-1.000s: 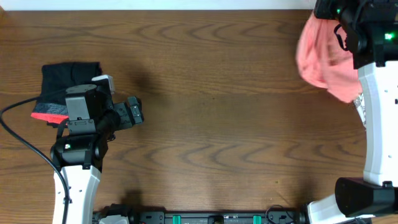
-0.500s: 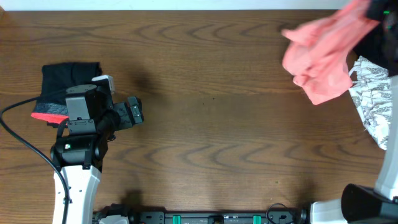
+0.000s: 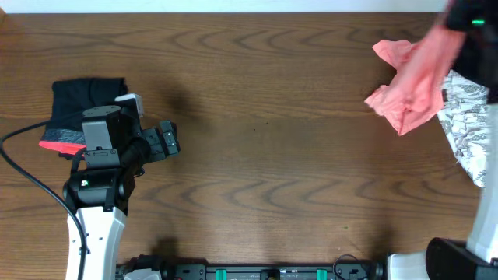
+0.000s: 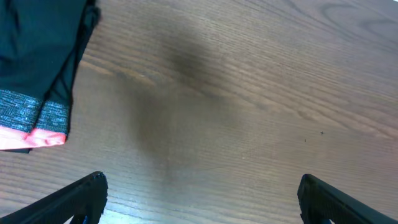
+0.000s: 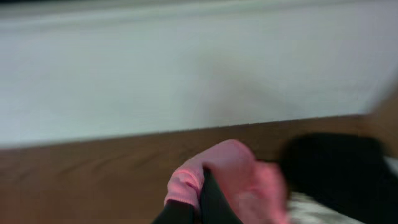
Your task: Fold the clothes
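A salmon-pink garment hangs crumpled over the table's far right, motion-blurred. My right gripper is shut on a bunched fold of the pink garment. A white garment with grey print lies beside it at the right edge. At the far left a folded black garment with a red-grey band rests on the table, also showing in the left wrist view. Just right of it my left gripper hovers open over bare wood, nothing between its fingers.
The wooden table runs between the two arms. The left arm's body and its cable sit at the lower left. A dark blurred shape lies right of the pink cloth. A pale wall stands behind the table.
The right arm has swung the pink garment out from the far right corner to the left, then down and back right, uncovering the white printed garment. The left arm has not moved.
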Controlling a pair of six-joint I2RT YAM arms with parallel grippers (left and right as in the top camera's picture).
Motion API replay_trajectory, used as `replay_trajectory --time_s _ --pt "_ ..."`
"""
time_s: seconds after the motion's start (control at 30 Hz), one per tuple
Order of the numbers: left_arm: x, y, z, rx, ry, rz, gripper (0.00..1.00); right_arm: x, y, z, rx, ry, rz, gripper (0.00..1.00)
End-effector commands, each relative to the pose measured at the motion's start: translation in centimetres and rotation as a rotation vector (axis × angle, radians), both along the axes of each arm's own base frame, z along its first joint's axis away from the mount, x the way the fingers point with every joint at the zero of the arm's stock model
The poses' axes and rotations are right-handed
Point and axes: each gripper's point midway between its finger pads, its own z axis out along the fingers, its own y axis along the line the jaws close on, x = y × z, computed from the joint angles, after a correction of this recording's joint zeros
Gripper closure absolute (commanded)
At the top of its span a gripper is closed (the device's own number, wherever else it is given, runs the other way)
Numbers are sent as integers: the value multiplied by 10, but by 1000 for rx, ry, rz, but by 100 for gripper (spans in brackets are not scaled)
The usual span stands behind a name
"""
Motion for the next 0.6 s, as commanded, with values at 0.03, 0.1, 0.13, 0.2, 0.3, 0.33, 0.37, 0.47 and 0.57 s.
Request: replay_trajectory --time_s 0.03,0.1,0.13,0.2,0.3,0.33,0.37,0.47,0.57 --pt "4 -3 8 -16 -16 -5 2 9 110 -33 0 81 290 99" --pt "3 -3 8 -16 -15 -5 2 10 160 -58 -17 135 396 99" --pt "3 -3 8 -16 -15 -5 2 8 182 -71 -22 164 440 99" --pt "3 -3 8 -16 -15 -5 2 3 227 -103 -39 236 525 99" --pt "3 -3 8 -16 -15 -5 2 -9 283 -158 -72 353 629 99" --pt "3 -3 8 -16 -15 -5 2 -13 294 -170 -83 377 649 99" --pt "3 -3 8 -16 -15 -5 2 -17 307 -185 -108 403 683 98" --pt "3 -3 8 -16 -15 -5 2 -23 321 -212 -179 447 696 50" --pt "4 -3 8 -15 -16 -5 2 -18 311 -212 -227 440 640 22"
